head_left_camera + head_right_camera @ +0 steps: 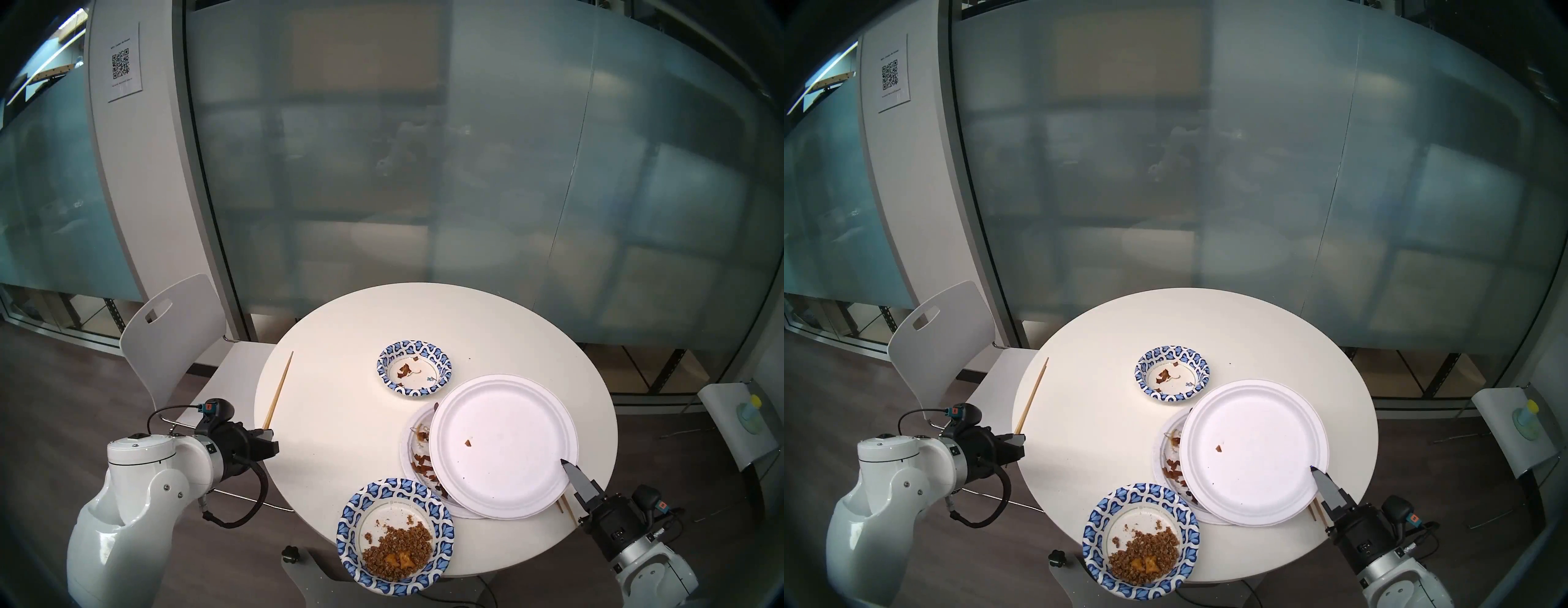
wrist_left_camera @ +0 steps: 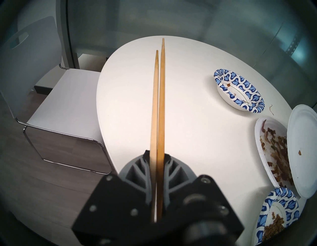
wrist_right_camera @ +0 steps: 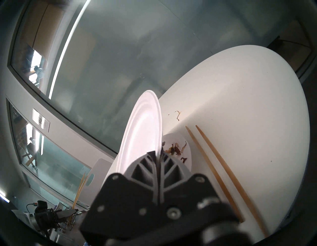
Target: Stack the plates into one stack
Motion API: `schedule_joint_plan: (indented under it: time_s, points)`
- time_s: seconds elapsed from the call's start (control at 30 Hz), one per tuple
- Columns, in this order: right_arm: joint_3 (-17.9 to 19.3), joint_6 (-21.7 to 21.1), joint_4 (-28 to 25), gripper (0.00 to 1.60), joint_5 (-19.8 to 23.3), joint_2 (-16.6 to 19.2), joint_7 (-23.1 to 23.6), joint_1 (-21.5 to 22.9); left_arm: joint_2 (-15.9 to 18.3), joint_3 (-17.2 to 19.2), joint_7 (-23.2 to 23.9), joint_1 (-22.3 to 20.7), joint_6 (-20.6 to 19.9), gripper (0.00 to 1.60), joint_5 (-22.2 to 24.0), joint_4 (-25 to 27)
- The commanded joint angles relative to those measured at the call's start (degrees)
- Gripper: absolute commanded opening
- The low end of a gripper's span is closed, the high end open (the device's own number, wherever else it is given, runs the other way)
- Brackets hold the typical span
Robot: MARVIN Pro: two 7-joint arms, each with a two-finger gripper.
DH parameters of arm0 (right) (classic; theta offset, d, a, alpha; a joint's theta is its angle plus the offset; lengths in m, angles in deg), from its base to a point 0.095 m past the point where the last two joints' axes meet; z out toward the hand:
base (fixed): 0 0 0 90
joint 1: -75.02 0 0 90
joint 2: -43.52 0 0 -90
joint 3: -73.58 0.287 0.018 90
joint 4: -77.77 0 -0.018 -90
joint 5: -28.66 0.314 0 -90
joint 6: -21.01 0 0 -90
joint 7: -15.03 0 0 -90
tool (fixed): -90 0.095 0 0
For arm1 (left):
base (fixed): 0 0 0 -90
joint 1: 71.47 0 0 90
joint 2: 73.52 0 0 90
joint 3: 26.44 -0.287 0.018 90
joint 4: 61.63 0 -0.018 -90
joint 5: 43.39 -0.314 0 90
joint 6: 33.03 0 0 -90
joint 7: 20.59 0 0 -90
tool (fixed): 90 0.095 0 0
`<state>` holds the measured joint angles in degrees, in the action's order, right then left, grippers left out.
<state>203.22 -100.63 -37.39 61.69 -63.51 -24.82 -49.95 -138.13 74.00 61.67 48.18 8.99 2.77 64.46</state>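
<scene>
Stacking is barely begun: only the two white plates overlap, and both patterned dishes sit apart on the desk (image 1: 339, 403). The right gripper (image 1: 568, 466) has its fingers pressed together on the rim of the upper white plate (image 1: 505, 446), at that plate's 4 o'clock edge. That plate lies tilted over the lower white plate (image 1: 418, 450), covering most of it and leaving a crescent showing on the 9 o'clock side. The upper plate carries just one brown crumb; the lower one holds dark brown scraps along its exposed part. At the desk's 12 o'clock side of that pair, just apart from it, stands the far patterned dish (image 1: 414, 368), with a few brown bits inside. At 6 o'clock, overhanging the desk edge, is the near patterned dish (image 1: 395, 536), heaped on its near side with brown crumbly food and two orange pieces. The left gripper (image 2: 157, 159), at the desk's 9 o'clock edge, has its fingers pinching a pair of chopsticks (image 2: 158, 103). A second pair (image 3: 217, 165) lies beside the white plates. Both patterned dishes remain to be added, by my reading.
</scene>
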Motion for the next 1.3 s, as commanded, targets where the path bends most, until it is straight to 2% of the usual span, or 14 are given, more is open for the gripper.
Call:
schedule_joint_plan:
  time_s: [0.0,0.6,1.27]
  points:
    - [-1.4,-0.4,0.6,0.00,-0.3,1.5,-0.7,2.7,0.2,0.4,0.3,-0.3,0.0,0.00,0.2,1.4]
    - [-3.0,-1.3,2.3,0.00,-1.4,3.4,-1.6,3.6,-0.7,0.9,0.0,0.3,0.6,0.00,0.1,0.9]
    - [-7.3,-1.3,5.1,0.00,-2.9,4.9,-4.3,6.8,-1.1,2.6,0.3,-0.8,0.3,0.00,0.9,-1.4]
